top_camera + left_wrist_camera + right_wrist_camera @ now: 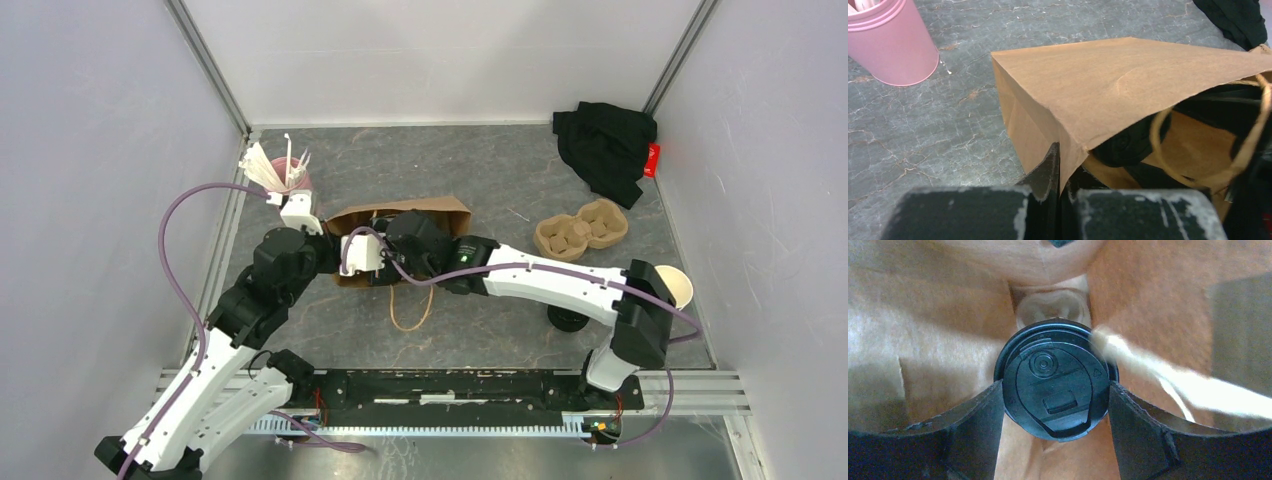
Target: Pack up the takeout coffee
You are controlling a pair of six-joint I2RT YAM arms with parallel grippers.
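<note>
The takeout coffee (1055, 385) is inside the brown paper bag (400, 212). The bag looks to lie on its side near the middle of the table (500, 170), with its mouth toward the near edge. The right gripper (1055, 395) is in the bag too. Its jaws stand wide, with one of its fingers (980, 420) on each side of the cup, and they seem to press on it just under the black lid (1048, 365). The left gripper (1060, 165) has its jaws pressed together, pinching the top edge of the bag's mouth to hold it open.

A paper cup is light and its wall is soft — squeeze too hard and it will dent, and the lid may pop off. The lid is smooth and likely slippery, and it is probably only snapped on. So the best place to hold is the sides, up near the rim where the cup is stiffest. I cannot see if there is drink inside. If there is, the cup will be heavier and could leak when tipped.

There is not much room in the bag — brown walls sit close all round. A string handle (1198, 390) runs just beside the lid and could catch a finger. The bag is thin and would likely slide or crumple if pushed. Outside, the pink cup (285, 175) stands near the left edge, close to the left gripper. The black cloth (605, 145) in the far right corner and the cup tray (580, 225) are well apart from the bag. The bare table toward the near edge looks like the best way out.
</note>
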